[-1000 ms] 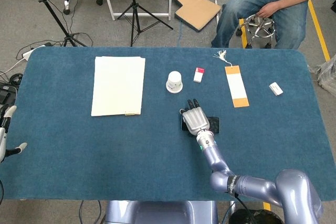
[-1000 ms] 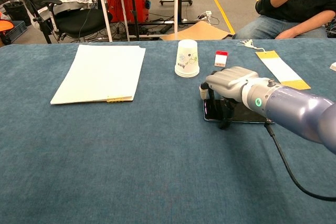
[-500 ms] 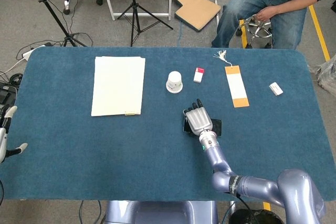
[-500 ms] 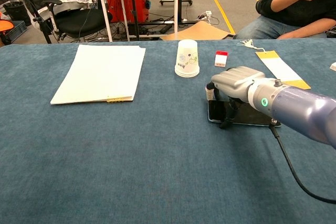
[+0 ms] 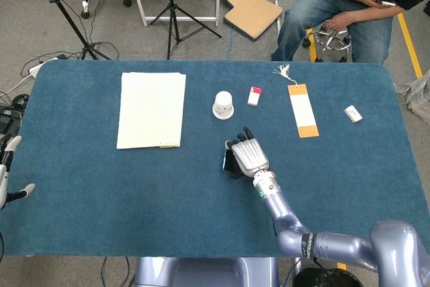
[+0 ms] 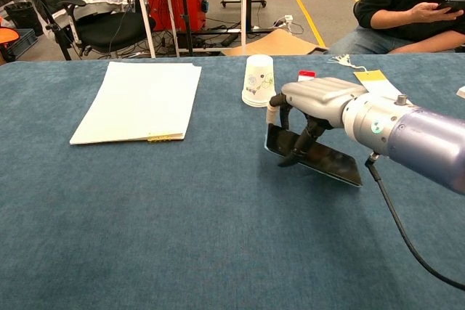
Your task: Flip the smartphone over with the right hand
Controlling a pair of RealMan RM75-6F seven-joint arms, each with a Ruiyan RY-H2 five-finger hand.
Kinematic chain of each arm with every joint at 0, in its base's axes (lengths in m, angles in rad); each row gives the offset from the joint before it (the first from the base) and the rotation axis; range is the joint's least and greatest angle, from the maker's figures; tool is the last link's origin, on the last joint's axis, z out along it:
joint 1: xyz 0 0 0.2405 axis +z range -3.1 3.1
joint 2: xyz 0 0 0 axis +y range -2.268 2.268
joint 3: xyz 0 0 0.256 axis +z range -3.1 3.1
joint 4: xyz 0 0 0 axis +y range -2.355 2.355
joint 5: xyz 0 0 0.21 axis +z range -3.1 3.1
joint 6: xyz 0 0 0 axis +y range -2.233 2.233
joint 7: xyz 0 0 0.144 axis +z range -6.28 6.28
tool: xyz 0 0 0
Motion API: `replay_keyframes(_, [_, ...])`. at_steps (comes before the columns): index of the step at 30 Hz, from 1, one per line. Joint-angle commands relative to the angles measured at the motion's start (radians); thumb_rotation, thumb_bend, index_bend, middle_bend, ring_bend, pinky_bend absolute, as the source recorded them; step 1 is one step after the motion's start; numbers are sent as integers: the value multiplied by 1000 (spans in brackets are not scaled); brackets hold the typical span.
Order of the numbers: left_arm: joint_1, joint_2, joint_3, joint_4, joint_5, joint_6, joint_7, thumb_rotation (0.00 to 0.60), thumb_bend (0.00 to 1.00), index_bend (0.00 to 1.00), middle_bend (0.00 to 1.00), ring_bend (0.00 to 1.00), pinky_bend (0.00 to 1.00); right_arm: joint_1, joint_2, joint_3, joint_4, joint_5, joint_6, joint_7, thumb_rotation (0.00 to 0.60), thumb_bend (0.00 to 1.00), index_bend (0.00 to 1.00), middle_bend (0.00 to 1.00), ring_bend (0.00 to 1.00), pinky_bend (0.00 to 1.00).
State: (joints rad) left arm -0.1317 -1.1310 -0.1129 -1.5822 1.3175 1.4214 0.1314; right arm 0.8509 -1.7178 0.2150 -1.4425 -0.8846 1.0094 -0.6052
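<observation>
Blue felt tabletop (image 6: pixel 145 215): robot's right hand (image 6: pixel 320 103) curls its fingers around the flat black smartphone's (image 6: pixel 320 156) left end, apparently tilting it up to flip.

Paper stack (image 5: pixel 151 109), upturned cup (image 5: pixel 223 105), bookmark (image 5: pixel 302 110).
</observation>
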Motion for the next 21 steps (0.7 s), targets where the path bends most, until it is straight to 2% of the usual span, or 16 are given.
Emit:
replay_keyframes(1, [1,1,1,-1,2,1,0,600,0,0,0,0,0,-24,36,23,-64,-69,9,100,600,100,506,539,207,8])
replay_keyframes(6, [3,5,3,-7,7,5,-3,600,0,0,0,0,0,-43,65,43,-114,-143,-4,247,600,100,512,547,217,8])
replay_keyframes(10, [6,8,6,-12,15,12,-6,600,0,0,0,0,0,-72,89,78,-169,-190,-85,530,600,101,509,545,213,8])
replay_keyframes(16, [9,9,8,-14,22,19,-6,600,0,0,0,0,0,-108,116,109,-194,-257,-229,935,600,102,506,542,201,41])
replay_keyframes(21, [8,8,8,-13,21,16,-3,600,0,0,0,0,0,-125,122,111,-185,-283,-320,1152,600,125,505,542,197,67])
